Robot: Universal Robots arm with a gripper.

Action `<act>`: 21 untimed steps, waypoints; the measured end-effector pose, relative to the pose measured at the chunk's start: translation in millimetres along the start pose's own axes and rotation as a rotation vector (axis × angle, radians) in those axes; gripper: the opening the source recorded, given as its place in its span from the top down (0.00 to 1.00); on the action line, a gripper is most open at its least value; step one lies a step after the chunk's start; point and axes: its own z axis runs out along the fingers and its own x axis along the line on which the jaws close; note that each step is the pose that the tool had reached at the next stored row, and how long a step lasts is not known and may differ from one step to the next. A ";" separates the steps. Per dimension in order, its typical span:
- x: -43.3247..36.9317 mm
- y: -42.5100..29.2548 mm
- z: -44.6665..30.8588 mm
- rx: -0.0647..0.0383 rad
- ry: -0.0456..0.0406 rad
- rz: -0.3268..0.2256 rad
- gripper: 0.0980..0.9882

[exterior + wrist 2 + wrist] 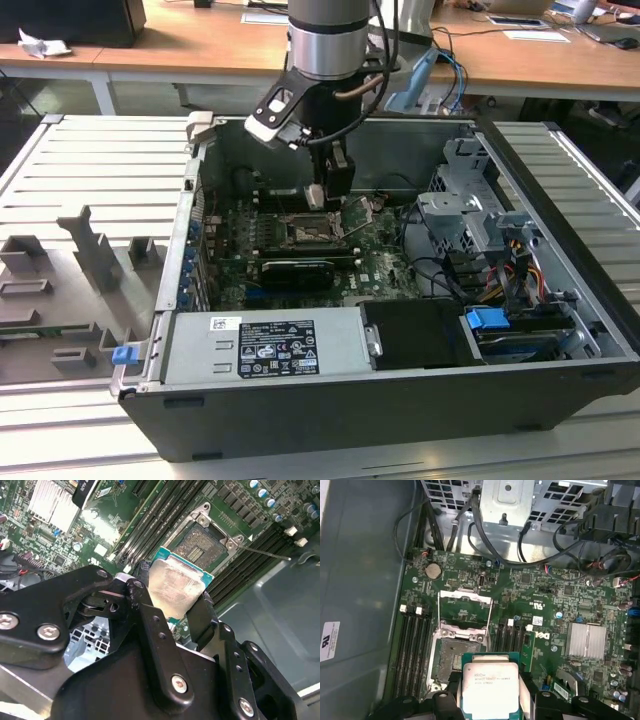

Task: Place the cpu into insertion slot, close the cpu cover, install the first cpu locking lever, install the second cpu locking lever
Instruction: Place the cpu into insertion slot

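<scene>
Fingers [147,620] of the gripper [174,602] are narrowed onto the cpu [175,585], pinching its opposite edges. The insertion slot [451,656] lies just beyond the fingertips, apparently untouched, with the cpu cover [465,611] raised behind it.

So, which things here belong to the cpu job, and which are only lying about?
Job:
cpu, held in the claw
slot, empty
cover, raised open

Just there:
heatsink
coin battery
power supply
</scene>
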 end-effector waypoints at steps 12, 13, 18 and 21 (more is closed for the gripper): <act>-0.1 -0.9 9.6 0.000 -0.0024 0.045 0.50; -0.1 -0.8 9.9 0.000 -0.0021 0.045 0.50; 0.0 -0.9 12.0 0.000 -0.0040 0.075 0.50; 0.2 -1.3 15.5 0.000 -0.0061 0.101 0.50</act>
